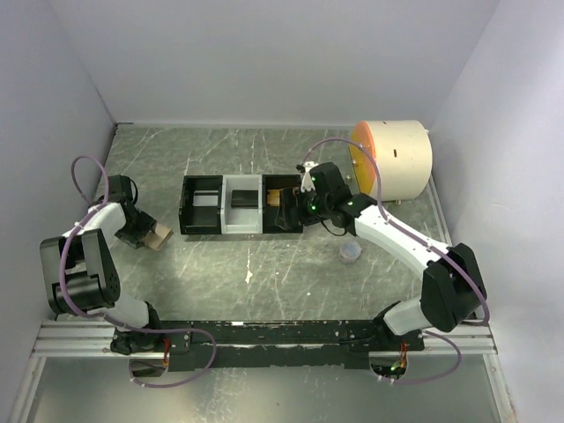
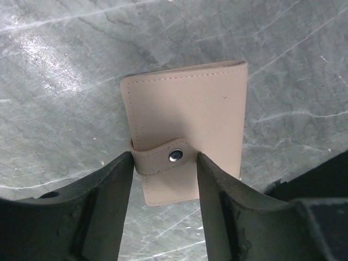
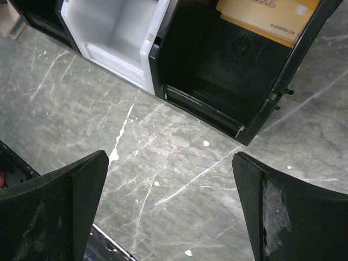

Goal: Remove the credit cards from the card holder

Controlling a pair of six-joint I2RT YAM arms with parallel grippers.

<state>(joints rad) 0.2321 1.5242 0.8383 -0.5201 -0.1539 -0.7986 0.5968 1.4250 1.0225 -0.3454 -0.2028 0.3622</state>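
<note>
The card holder (image 2: 187,117) lies closed on the marble table, tan face up, its strap snapped shut; it also shows in the top view (image 1: 159,236) at the far left. No cards show in it. My left gripper (image 2: 165,156) is open just above it, with the fingers on either side of the strap; it also shows in the top view (image 1: 141,229). A gold card (image 3: 266,19) lies in the tray's right black compartment (image 1: 280,196). My right gripper (image 3: 169,157) is open and empty above bare table by that compartment (image 1: 306,204).
The three-compartment tray (image 1: 201,231) stands mid-table, with black outer bays and a white middle bay (image 3: 117,27). A cream drum with an orange face (image 1: 397,159) stands at the back right. A small pale lilac round thing (image 1: 350,253) lies beside the right arm.
</note>
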